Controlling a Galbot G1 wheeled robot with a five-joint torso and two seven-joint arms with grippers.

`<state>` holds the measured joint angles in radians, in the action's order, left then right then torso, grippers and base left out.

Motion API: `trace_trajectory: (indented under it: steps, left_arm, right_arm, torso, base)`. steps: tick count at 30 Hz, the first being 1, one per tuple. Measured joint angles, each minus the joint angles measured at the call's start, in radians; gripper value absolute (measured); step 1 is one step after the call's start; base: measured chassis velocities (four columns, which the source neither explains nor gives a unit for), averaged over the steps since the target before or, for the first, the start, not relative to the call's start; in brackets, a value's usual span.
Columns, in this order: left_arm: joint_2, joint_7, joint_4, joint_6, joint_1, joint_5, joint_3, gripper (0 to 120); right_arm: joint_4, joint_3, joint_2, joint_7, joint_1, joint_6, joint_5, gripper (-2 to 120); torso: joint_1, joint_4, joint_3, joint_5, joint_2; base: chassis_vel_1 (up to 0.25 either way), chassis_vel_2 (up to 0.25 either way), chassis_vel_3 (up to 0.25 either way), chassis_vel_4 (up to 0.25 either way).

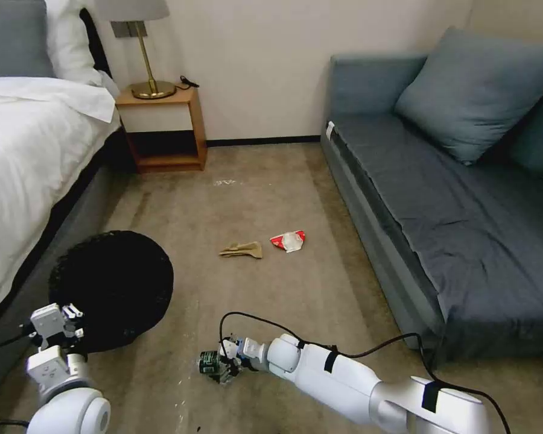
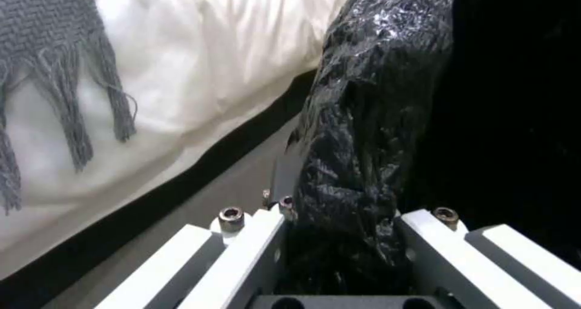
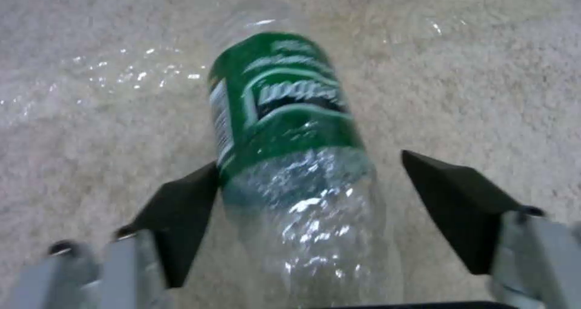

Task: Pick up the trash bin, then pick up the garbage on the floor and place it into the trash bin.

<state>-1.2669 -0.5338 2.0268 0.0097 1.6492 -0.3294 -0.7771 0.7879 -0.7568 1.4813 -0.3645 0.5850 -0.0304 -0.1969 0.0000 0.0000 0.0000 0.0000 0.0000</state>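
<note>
My right gripper (image 3: pixel 308 200) is low over the carpet with its fingers spread on both sides of the bottle (image 3: pixel 290 150), which lies lengthwise between them, while my left gripper (image 2: pixel 342 227) pinches the trash bin (image 1: pixel 111 288) rim.

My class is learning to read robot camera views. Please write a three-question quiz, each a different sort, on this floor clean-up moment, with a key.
1. True or false: the left gripper is clamped on the trash bin rim.
2. Multiple choice: what lies between the right gripper fingers? A) tan paper B) bottle C) red-and-white wrapper
3. Fill in: the crumpled tan paper lies on the carpet beside the ____.

Key
1. True.
2. B; the bottle sits between the fingers, one finger touching it, the other apart.
3. red-and-white wrapper.
</note>
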Motion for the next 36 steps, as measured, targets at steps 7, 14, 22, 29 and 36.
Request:
trace_trajectory:
  steps: [7, 14, 22, 29, 36]
  left_arm:
    - [-0.006, 0.001, -0.001, -0.008, 0.004, -0.008, 0.001, 4]
    - [-0.017, 0.001, 0.007, -0.009, 0.009, -0.011, -0.003, 4]
    - [-0.031, 0.001, 0.009, -0.019, 0.030, -0.008, -0.010, 4]
    - [-0.067, 0.001, 0.035, -0.024, 0.052, 0.000, 0.000, 4]
    - [-0.102, -0.007, 0.027, -0.011, 0.028, 0.011, 0.032, 4]
  right_arm:
    - [-0.021, 0.031, -0.006, -0.025, 0.017, -0.025, 0.034, 50]
    - [-0.011, 0.076, -0.019, -0.035, 0.026, -0.039, 0.058, 33]
    - [0.104, 0.233, -0.051, -0.016, 0.036, -0.031, -0.006, 28]
    - [0.314, 0.445, -0.105, 0.059, 0.018, -0.011, -0.198, 28]
    - [0.545, 0.441, -0.148, 0.080, 0.010, 0.000, -0.437, 28]
  torso:
    - [0.000, 0.0000, 0.000, 0.0001, 0.000]
    - [0.000, -0.0001, 0.000, 0.0002, 0.000]
    - [0.000, 0.0000, 0.000, 0.0000, 0.000]
    - [0.000, -0.0002, 0.000, 0.0001, 0.000]
    - [0.000, -0.0001, 0.000, 0.0001, 0.000]
  base:
    - [0.000, 0.000, 0.000, 0.000]
    - [0.000, 0.000, 0.000, 0.000]
    - [0.000, 0.000, 0.000, 0.000]
    - [0.000, 0.000, 0.000, 0.000]
    - [0.000, 0.000, 0.000, 0.000]
